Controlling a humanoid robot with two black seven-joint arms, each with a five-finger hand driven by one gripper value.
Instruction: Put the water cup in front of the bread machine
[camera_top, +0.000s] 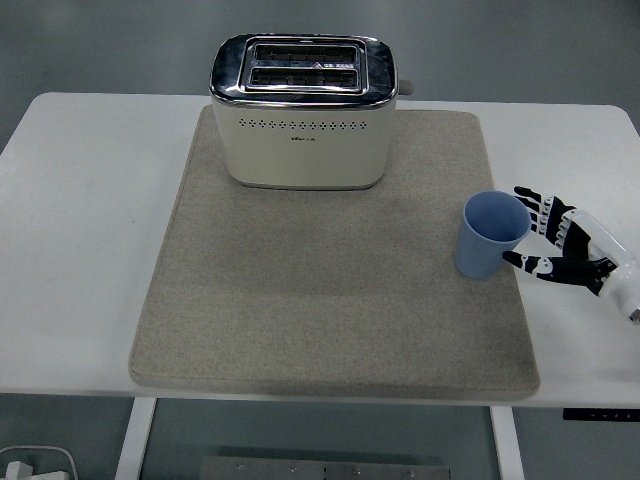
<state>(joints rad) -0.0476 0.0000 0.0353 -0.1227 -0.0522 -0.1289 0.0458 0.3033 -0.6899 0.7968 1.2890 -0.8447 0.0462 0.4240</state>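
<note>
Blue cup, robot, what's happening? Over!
Right hand open beside blue cup, not gripping. Cup upright at mat's right edge, not yet before toaster. Path clear. Left hand unseen.

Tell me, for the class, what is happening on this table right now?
The robot's right hand has reached in from the right edge and is open around the blue water cup, thumb toward the near side and fingers at the far side, not clearly clamped on it. The cup stands upright near the right edge of the grey mat. The cream bread machine sits at the mat's back, and the spot in front of it is free. The left arm is out of view.
</note>
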